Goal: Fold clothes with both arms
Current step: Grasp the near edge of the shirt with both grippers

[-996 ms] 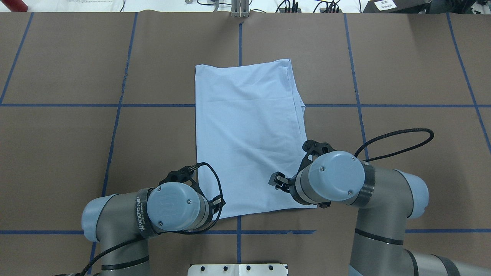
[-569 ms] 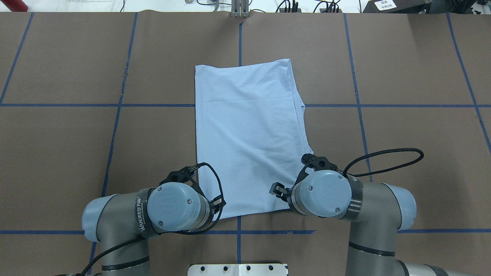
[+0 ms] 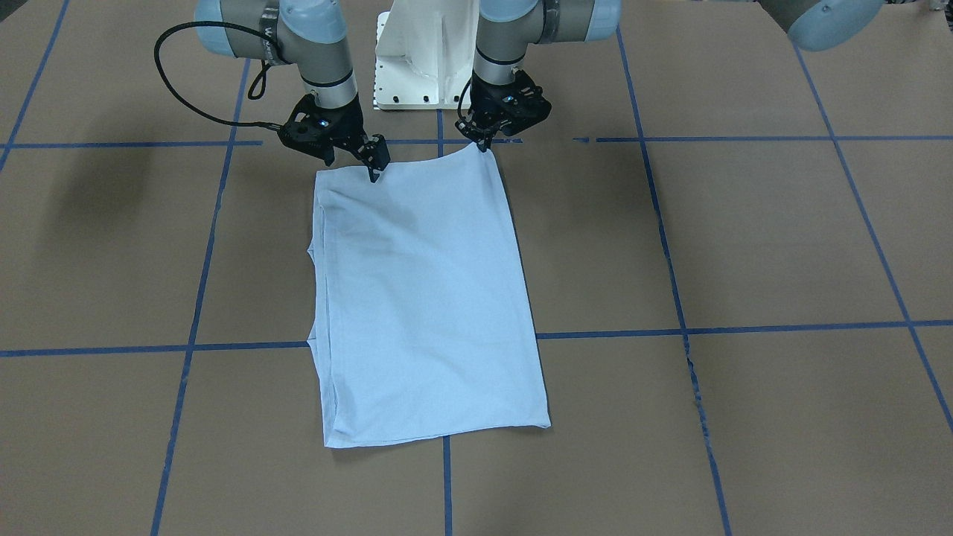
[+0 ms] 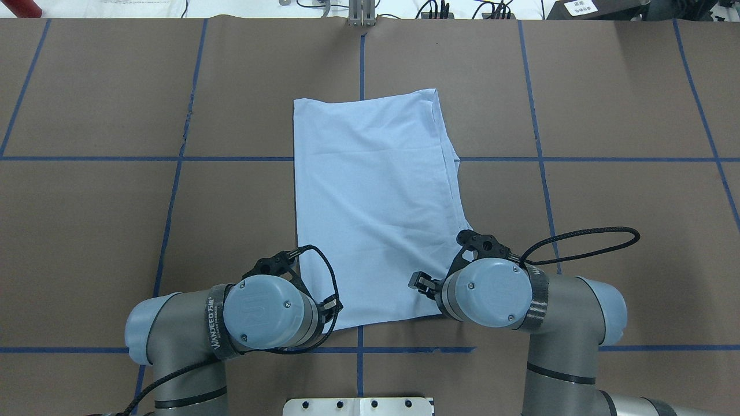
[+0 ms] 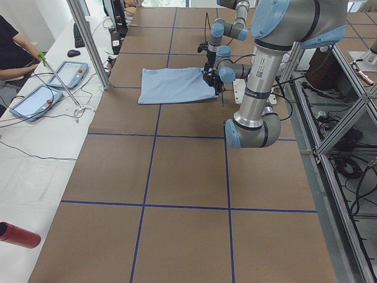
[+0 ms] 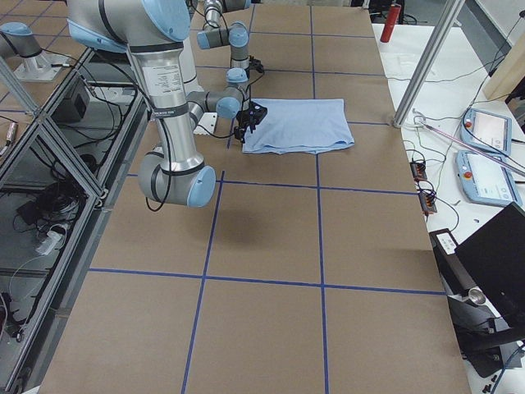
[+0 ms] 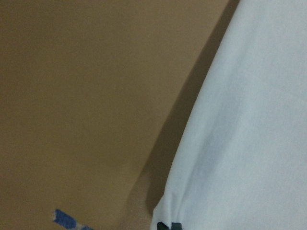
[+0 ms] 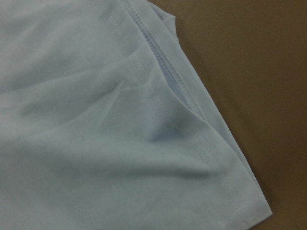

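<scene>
Counter (image 4: pixel 87 231): brown sheet w/ blue tape grid (image 4: pixel 231 158), fills most of overhead view. L arm (image 4: pixel 173 341) & R arm (image 4: pixel 578 312) both bent in from robot side, wrists pointing down at near end of cloth. T-shirt (image 4: pixel 370 190): light blue, folded to a long rectangle, lying flat at counter centre over a tape crossing. Its long axis runs away from robot; near short edge sits right at both hands. Stacked hemmed layers show along its R long edge, stepping out slightly; R wrist cam shows stitched edges and soft creases by that corner. White pedestal base (image 3: pixel 424 59) betw. the arms at robot edge. Side bench, L-end cam: two tablet-like pendants (image 5: pixel 70 73), a person's arm (image 5: pixel 17 56) beside them, red cylinder (image 5: pixel 17 234) at near end. L hand (image 3: pixel 482 143): closed, pinching near-L corner of T-shirt, corner drawn up into a small peak off the counter (front cam). L wrist cam shows dark fingertips (image 7: pixel 165 226) together at cloth edge. R hand (image 3: pixel 351 165): fingers spread apart, nothing gripped. One fingertip (image 3: pixel 373 173) is down at near edge of cloth, a little in from near-R corner. The other sits toward the corner; contact w/ cloth can't tell.
</scene>
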Robot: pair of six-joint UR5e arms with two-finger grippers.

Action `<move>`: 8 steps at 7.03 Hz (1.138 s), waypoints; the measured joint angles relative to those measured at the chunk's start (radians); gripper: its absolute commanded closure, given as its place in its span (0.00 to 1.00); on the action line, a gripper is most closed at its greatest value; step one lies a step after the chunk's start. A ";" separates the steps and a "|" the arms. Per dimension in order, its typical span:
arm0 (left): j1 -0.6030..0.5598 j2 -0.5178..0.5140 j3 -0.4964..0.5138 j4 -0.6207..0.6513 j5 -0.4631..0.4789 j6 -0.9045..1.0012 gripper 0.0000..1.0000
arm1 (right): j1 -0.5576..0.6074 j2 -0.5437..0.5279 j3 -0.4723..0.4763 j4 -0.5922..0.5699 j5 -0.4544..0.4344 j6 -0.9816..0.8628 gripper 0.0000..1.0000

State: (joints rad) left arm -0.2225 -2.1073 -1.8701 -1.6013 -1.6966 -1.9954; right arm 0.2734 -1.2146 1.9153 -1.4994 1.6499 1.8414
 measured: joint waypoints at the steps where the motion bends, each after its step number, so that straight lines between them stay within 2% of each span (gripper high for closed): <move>1: 0.000 0.000 -0.003 0.001 0.000 0.000 1.00 | -0.003 -0.002 -0.013 0.003 -0.001 0.001 0.00; 6: 0.000 0.000 -0.006 0.000 0.000 0.001 1.00 | -0.007 -0.007 -0.026 0.004 0.000 0.002 0.00; 7: 0.000 0.001 -0.006 -0.001 0.000 0.001 1.00 | -0.007 -0.010 -0.027 0.004 0.000 0.002 0.32; 8: 0.000 0.001 -0.006 -0.001 0.000 0.000 1.00 | -0.007 -0.011 -0.027 0.004 0.000 0.002 0.69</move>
State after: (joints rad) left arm -0.2225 -2.1067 -1.8761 -1.6021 -1.6966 -1.9953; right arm 0.2664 -1.2258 1.8878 -1.4956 1.6495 1.8438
